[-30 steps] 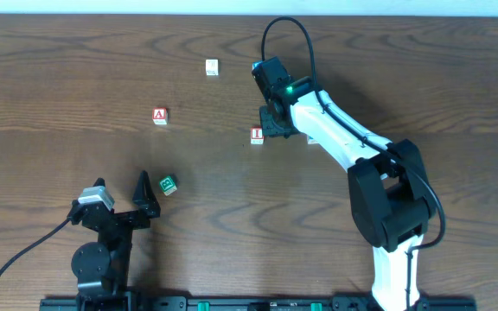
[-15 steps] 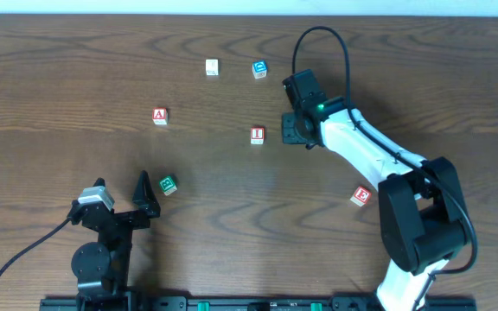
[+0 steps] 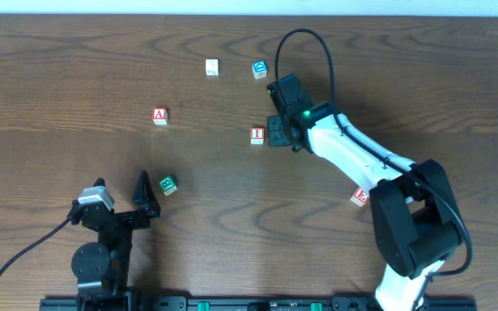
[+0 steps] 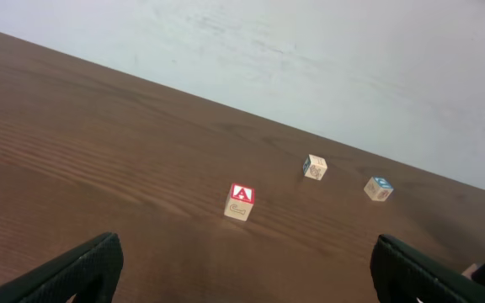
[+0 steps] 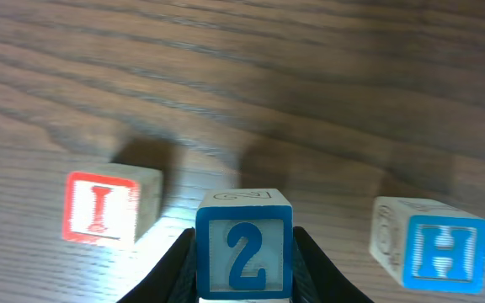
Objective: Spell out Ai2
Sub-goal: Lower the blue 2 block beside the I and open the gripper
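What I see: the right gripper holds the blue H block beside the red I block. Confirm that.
Wrong block: the right gripper holds the blue 2 block beside the red I block; the H block sits free. The right wrist view shows it.

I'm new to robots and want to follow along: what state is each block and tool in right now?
Blue-and-wood number 2 cube: gripped by the right tool.
Red-and-wood letter I cube: loose on the table.
Blue letter H cube: loose on the table.
Red letter A cube: loose on the table.
Left tool: open, empty.
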Controlling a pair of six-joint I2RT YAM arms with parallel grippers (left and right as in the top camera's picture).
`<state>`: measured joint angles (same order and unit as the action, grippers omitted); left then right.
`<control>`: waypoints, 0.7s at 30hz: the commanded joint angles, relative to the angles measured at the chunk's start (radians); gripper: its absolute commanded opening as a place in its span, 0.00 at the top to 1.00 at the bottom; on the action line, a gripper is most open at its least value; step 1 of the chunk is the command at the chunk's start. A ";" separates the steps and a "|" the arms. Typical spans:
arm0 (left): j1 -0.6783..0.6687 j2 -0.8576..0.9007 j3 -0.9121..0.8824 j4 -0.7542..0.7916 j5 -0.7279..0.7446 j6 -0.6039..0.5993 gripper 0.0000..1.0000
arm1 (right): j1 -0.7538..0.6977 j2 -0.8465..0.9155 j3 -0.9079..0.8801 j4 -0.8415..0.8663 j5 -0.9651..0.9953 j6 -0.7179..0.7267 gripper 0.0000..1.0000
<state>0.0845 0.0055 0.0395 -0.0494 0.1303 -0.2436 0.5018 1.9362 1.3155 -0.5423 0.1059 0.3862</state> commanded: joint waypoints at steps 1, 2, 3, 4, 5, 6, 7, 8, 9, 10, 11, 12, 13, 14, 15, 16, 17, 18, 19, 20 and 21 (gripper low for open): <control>0.005 -0.002 -0.035 -0.014 -0.007 -0.007 0.05 | 0.023 0.019 -0.003 0.008 0.026 0.019 0.98; 0.005 -0.002 -0.035 -0.014 -0.007 -0.007 0.05 | 0.026 0.023 -0.003 0.008 0.034 0.030 0.98; 0.005 -0.002 -0.035 -0.014 -0.007 -0.007 0.05 | 0.027 0.027 -0.003 0.008 0.042 0.039 0.98; 0.005 -0.002 -0.035 -0.014 -0.007 -0.007 0.05 | 0.028 0.031 -0.003 0.007 0.050 0.048 0.99; 0.005 -0.002 -0.035 -0.014 -0.007 -0.007 0.05 | 0.028 0.037 -0.003 0.008 0.049 0.048 0.98; 0.005 -0.002 -0.035 -0.014 -0.007 -0.007 0.05 | 0.029 0.040 -0.003 0.006 0.051 0.053 0.98; 0.005 -0.002 -0.035 -0.014 -0.007 -0.007 0.05 | 0.030 0.043 -0.003 0.005 0.053 0.064 0.99; 0.005 -0.002 -0.035 -0.014 -0.007 -0.007 0.04 | 0.030 0.046 -0.003 0.004 0.055 0.074 0.98; 0.005 -0.002 -0.035 -0.014 -0.007 -0.007 0.05 | 0.030 0.046 -0.003 0.005 0.056 0.075 0.98; 0.005 -0.002 -0.035 -0.014 -0.007 -0.007 0.05 | 0.030 0.046 -0.003 0.008 0.056 0.077 0.99; 0.005 -0.002 -0.035 -0.014 -0.007 -0.007 0.05 | 0.030 0.046 -0.003 0.010 0.056 0.082 0.99; 0.005 -0.002 -0.035 -0.014 -0.007 -0.007 0.05 | 0.030 0.046 -0.003 0.012 0.056 0.086 0.99; 0.005 -0.002 -0.035 -0.014 -0.007 -0.007 0.05 | 0.030 0.046 -0.003 0.012 0.059 0.092 0.99; 0.005 -0.002 -0.035 -0.014 -0.007 -0.007 0.05 | 0.030 0.046 -0.003 0.012 0.066 0.097 0.99; 0.005 -0.002 -0.035 -0.014 -0.007 -0.007 0.05 | 0.031 0.046 -0.003 0.013 0.071 0.101 0.99; 0.005 -0.002 -0.035 -0.014 -0.007 -0.007 0.05 | 0.034 0.046 -0.003 0.016 0.076 0.100 0.98; 0.005 -0.002 -0.035 -0.014 -0.007 -0.007 0.05 | 0.036 0.047 -0.003 0.019 0.080 0.100 0.98; 0.005 -0.002 -0.035 -0.014 -0.007 -0.007 0.05 | 0.038 0.047 -0.003 0.023 0.083 0.100 0.98; 0.005 -0.002 -0.035 -0.014 -0.007 -0.007 0.05 | 0.040 0.047 -0.003 0.024 0.082 0.100 0.98; 0.005 -0.002 -0.035 -0.014 -0.007 -0.007 0.05 | 0.041 0.047 -0.003 0.025 0.082 0.100 0.99; 0.005 -0.002 -0.035 -0.014 -0.007 -0.007 0.05 | 0.045 0.047 -0.003 0.025 0.082 0.100 0.99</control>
<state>0.0845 0.0055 0.0395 -0.0498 0.1303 -0.2436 0.5316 1.9736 1.3155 -0.5217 0.1631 0.4648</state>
